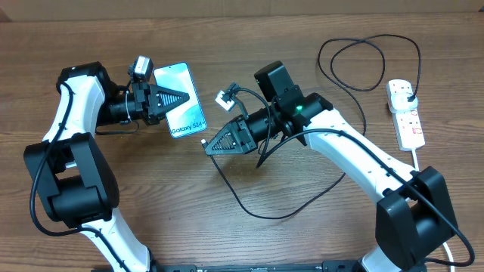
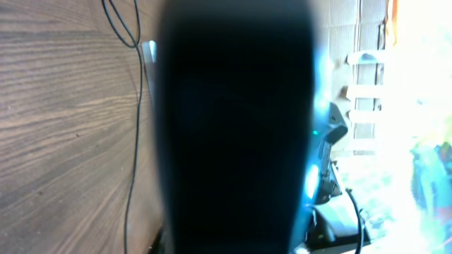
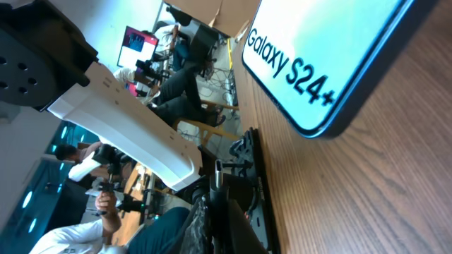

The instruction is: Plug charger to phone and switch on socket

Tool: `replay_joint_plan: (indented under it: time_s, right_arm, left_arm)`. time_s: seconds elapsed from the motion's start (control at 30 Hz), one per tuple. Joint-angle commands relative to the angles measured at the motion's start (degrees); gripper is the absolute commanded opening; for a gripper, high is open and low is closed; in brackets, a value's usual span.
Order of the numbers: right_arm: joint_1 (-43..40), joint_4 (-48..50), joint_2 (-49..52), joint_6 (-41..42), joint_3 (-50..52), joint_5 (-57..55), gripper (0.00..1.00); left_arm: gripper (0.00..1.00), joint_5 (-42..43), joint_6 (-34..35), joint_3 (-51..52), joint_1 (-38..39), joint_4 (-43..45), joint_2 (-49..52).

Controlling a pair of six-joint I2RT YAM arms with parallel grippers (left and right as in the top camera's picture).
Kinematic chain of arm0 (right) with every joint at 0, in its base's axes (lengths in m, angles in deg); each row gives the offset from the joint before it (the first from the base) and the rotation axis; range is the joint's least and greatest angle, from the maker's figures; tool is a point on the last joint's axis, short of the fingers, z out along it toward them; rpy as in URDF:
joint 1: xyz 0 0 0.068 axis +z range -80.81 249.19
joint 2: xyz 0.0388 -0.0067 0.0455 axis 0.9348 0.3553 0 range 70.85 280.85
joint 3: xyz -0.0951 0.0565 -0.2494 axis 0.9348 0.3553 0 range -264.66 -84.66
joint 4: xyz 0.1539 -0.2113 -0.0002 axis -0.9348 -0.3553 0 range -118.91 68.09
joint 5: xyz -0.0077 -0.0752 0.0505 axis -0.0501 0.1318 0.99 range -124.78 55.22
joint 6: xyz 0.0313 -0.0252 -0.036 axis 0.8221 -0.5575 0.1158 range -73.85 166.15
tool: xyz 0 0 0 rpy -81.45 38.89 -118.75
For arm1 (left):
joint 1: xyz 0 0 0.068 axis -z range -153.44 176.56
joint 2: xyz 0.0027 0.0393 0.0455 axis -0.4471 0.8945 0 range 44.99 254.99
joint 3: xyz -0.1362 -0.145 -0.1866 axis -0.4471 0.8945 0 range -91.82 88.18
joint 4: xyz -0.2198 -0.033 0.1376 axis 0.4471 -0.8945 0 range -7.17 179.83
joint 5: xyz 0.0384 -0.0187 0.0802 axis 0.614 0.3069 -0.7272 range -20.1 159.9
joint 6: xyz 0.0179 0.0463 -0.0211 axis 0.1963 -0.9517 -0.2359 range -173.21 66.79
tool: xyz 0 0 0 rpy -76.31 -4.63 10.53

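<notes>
Charger (image 1: 280, 216): slack loop on the table (image 1: 174, 227) at lower centre, beneath the right arm. Judged risk: the loop catches on that arm or pulls taut and drags the tip off line.
Right gripper (image 1: 208, 146): centre of frame, clenched, apparently on the charger's connector end. The arm reaches high above the table from lower right, fingers pointing left.
Insertion risk: a tip skewed in the jaws could jam or skid past the port. The port itself cannot be made out.
Phone (image 1: 190, 113): upper left of centre, screen up and angled, lower corner just beside the right gripper. Contact cannot be told.
Left gripper (image 1: 184, 98): upper left, clamped across the phone. A push from the connector may twist it in the grip.
Socket (image 1: 407, 119): far right, charger plug seated. Switch position unreadable.
</notes>
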Motion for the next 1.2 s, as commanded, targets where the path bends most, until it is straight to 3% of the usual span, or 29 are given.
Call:
replay_joint_plan:
  time_s: [0.0,0.67,1.17]
  right_arm:
    - [1.27,1.62,-0.22,3.89,-0.07,-1.31,0.04]
    - [1.84,4.92,-0.15,6.93,-0.04,-5.46,0.04]
    - [1.81,9.49,-0.15,11.26,-0.04,-8.55,0.04]
  left_arm:
    - [0.04,3.02,3.69,-0.46,1.46,-0.15,-1.38]
    - [0.05,3.02,10.75,-0.57,2.45,3.5,-1.38]
    - [0.04,3.02,10.71,-0.57,2.45,3.8,-1.38]
